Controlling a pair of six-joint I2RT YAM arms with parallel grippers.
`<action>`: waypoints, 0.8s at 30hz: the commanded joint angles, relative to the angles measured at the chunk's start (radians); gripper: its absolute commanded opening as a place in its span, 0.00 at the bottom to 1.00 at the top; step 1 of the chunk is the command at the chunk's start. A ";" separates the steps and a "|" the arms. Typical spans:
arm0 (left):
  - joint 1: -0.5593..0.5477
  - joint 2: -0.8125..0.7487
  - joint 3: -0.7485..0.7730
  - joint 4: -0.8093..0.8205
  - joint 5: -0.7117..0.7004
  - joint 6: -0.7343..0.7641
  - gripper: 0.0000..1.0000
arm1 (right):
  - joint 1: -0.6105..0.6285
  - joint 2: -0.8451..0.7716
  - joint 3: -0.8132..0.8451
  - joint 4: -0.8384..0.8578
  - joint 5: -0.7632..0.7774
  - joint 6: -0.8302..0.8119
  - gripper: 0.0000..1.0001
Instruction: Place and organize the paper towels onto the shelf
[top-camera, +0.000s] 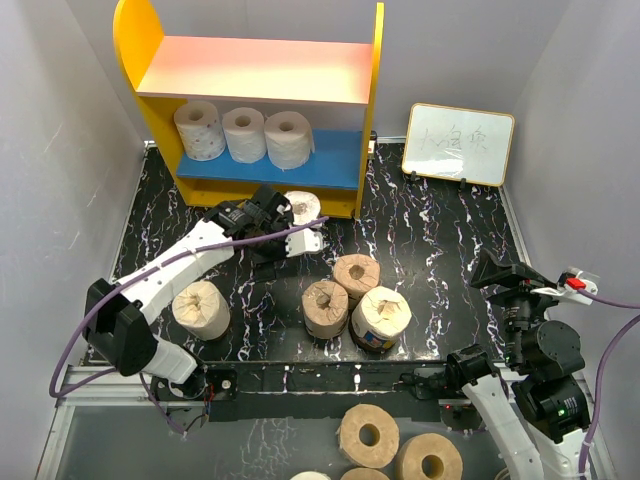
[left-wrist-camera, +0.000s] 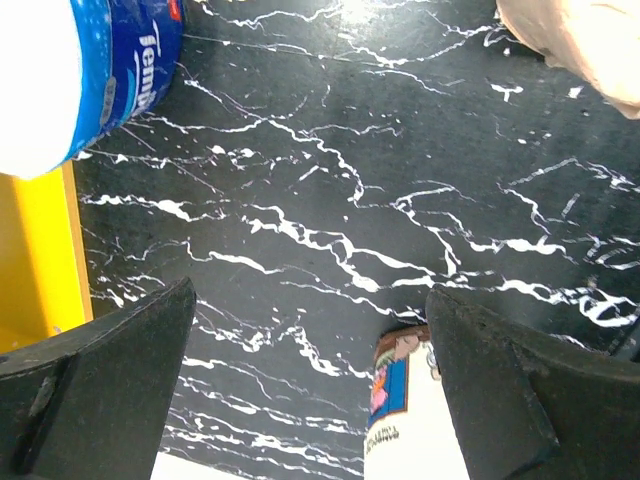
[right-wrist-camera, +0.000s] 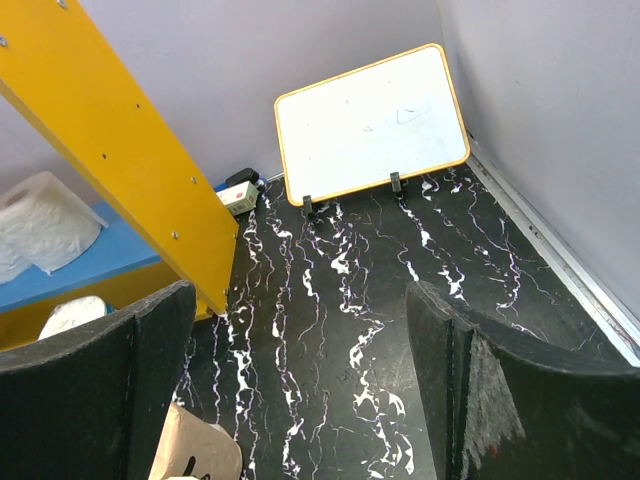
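Now the left gripper (left-wrist-camera: 310, 297), jaws wide and empty, is hovering by the blue-wrapped paper roll (left-wrist-camera: 112, 68) just before the yellow-sided wooden shelf (top-camera: 377, 120), seemingly lining up a grasp. The right gripper (right-wrist-camera: 300, 295) is idling, likewise agape.

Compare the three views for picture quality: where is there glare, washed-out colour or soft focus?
Top external: evenly lit and sharp, though the pink top board of the shelf looks washed out. Left wrist: the blue-wrapped roll has a blown-out white end, glare hits the table at the top edge, the left fingers are dark and soft. Right wrist: whiteboard clear, right fingers dark and blurred.
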 joint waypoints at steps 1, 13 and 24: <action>0.003 -0.082 -0.058 0.185 0.000 0.035 0.99 | 0.006 -0.001 0.002 0.041 0.012 0.000 0.85; 0.002 0.051 -0.076 0.488 -0.086 0.047 0.99 | 0.006 -0.004 0.004 0.036 0.026 0.006 0.85; 0.002 0.176 -0.101 0.643 -0.106 0.106 0.96 | 0.005 -0.001 0.002 0.038 0.031 0.007 0.84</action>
